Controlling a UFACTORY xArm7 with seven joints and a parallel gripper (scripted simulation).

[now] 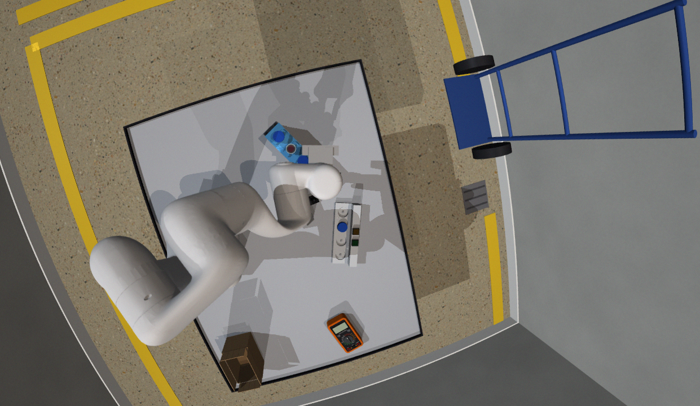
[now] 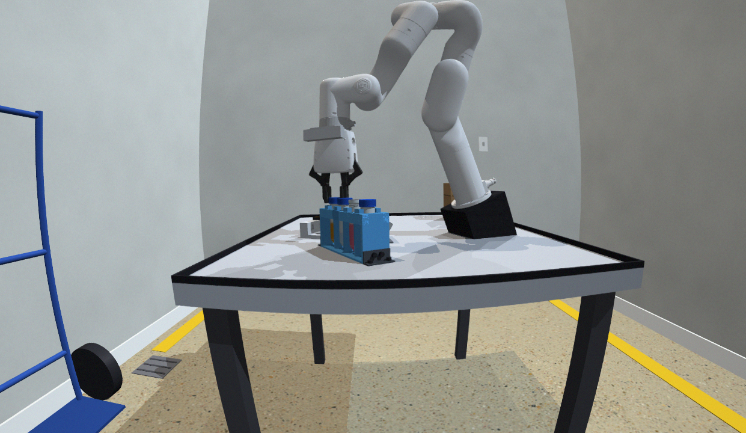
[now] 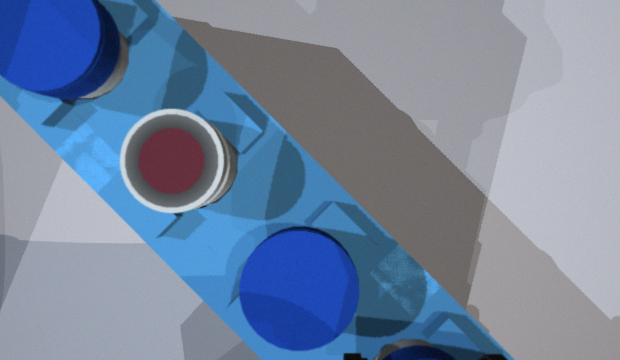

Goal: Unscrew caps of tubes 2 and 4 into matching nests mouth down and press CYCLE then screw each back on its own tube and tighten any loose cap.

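Observation:
The blue decapping station (image 1: pixel 289 147) stands at the back of the table. It also shows in the exterior view (image 2: pixel 353 231) and in the wrist view (image 3: pixel 230 200). Tube 1 (image 3: pixel 45 42) and tube 3 (image 3: pixel 299 289) wear blue caps. Tube 2 (image 3: pixel 172 161) is open and shows red liquid. Its blue cap (image 1: pixel 342 226) lies in nest 2 of the white cap tray (image 1: pixel 346 231). My gripper (image 2: pixel 336 195) points straight down and is open above the cap of tube 4 (image 3: pixel 415 353), which sits on its tube at the wrist view's bottom edge. Both tray lamps (image 1: pixel 355 237) look dark.
My arm hides the key housing in the overhead view. An orange multimeter (image 1: pixel 344 332) and a brown box (image 1: pixel 242 361) lie near the table's front edge. A blue hand truck (image 1: pixel 569 101) stands off the table.

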